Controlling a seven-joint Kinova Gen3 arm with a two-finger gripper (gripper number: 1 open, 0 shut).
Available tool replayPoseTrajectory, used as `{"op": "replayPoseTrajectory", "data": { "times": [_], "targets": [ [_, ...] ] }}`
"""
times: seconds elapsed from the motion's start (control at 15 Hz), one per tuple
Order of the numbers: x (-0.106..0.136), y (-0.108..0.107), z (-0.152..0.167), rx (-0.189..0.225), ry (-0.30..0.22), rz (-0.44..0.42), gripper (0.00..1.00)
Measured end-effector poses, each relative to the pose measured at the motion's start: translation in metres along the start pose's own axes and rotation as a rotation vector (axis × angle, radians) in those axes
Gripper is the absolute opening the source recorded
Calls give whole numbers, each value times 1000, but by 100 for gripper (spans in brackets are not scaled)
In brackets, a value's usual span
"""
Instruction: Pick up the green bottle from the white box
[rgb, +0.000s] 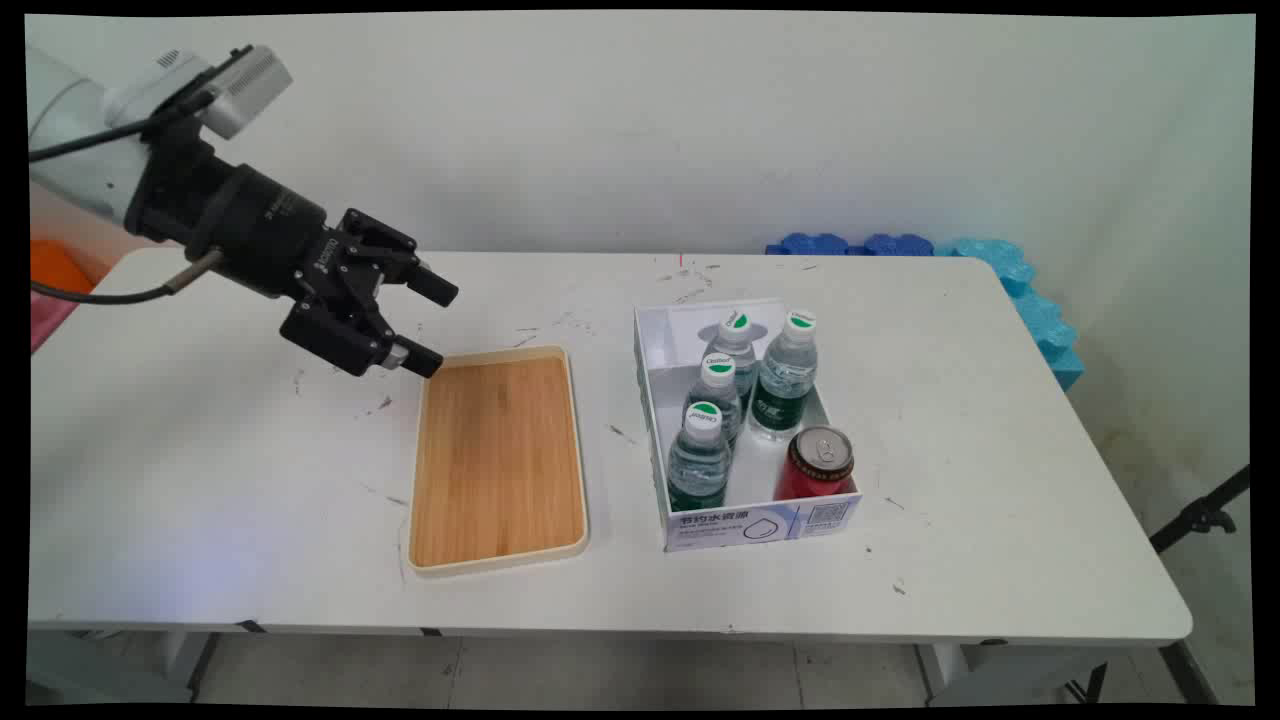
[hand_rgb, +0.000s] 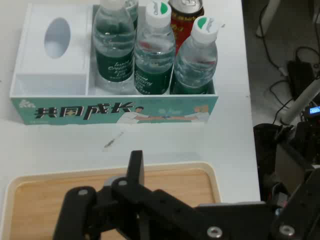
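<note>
Hovering open gripper above a bare tray, drinks all boxed

Spreading across most of the main view is a white table (rgb: 1000, 420), scuffed with small dark marks. A white robot arm reaches in from the upper left, ending in a black two-finger gripper (rgb: 432, 325). It hangs in the air over the table, just above the far left corner of a wooden tray (rgb: 497, 450). Its two fingers stand apart, and nothing is held between them.

The wooden tray is rectangular with a pale cream rim. It lies flat near the middle of the table, long side running away from the camera, and its wood surface is bare.

To the right of the tray, apart from it, sits a white cardboard box (rgb: 760, 522) with printed lettering on its near wall. Four clear water bottles stand upright inside it, each with a white and green cap: one nearest the front (rgb: 697, 455), one behind it (rgb: 716, 395), one further back (rgb: 735, 345), and one to their right (rgb: 787, 380). A red drinks can (rgb: 818, 465) stands upright in the box's front right corner, beside the front bottle.

So far as can be seen, every drink is in the box and none is on the tray.

Beyond the table's far right corner are some blue foam blocks (rgb: 1030, 300) against the wall.
</note>
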Motion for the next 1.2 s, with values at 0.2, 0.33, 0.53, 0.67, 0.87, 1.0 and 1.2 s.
{"op": "replayPoseTrajectory", "data": {
  "times": [0.2, 0.33, 0.53, 0.67, 0.87, 1.0, 1.2],
  "targets": [
    [11, 7, 6, 20, -17, -20, 100],
    [19, 16, 17, 31, -28, -39, 100],
    [28, 31, 43, 56, -49, -64, 100],
    [31, 39, 64, 75, -63, -76, 100],
    [33, 49, 97, 100, -79, -89, 100],
    [34, 53, 117, 116, -84, -95, 100],
    [35, 57, 143, 143, -81, -107, 100]
  ]
}}
